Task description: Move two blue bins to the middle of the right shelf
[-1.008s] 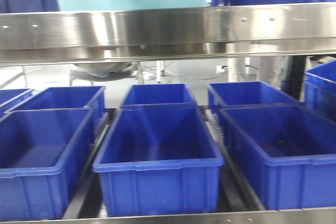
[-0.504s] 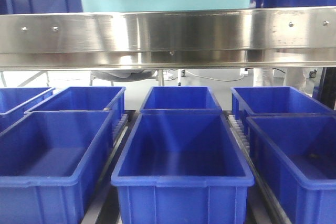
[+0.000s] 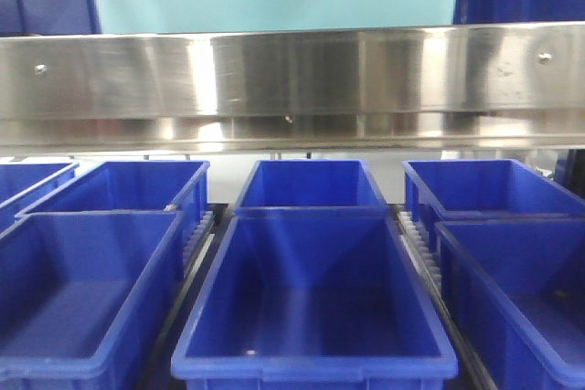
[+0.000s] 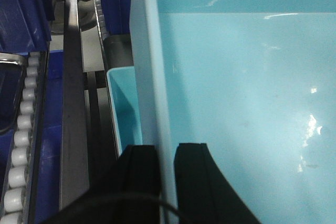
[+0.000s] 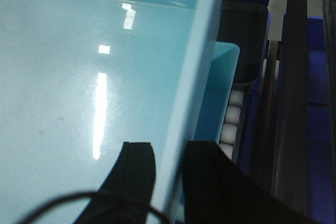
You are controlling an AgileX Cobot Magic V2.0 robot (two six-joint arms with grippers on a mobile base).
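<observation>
**Both hands clamped on the pale tub**

The left hand [image 4: 166, 155] pinches one side wall of the large pale sky-blue rectangular plastic tub [image 4: 236, 103], one finger inside and one outside. The right hand [image 5: 169, 153] grips the opposite wall likewise, so the tub lies between them. A pale-blue plastic lip [image 4: 123, 108] juts just beyond the left hand's outer finger. From the front, the tub shows above the shiny riveted stainless-steel shelf rail [image 3: 292, 75], with dark royal-blue plastic bins [image 3: 311, 308] below.

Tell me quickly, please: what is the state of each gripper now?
Left gripper: closed on the pale blue bin, on its side wall.
Right gripper: closed on its other side wall.
</observation>
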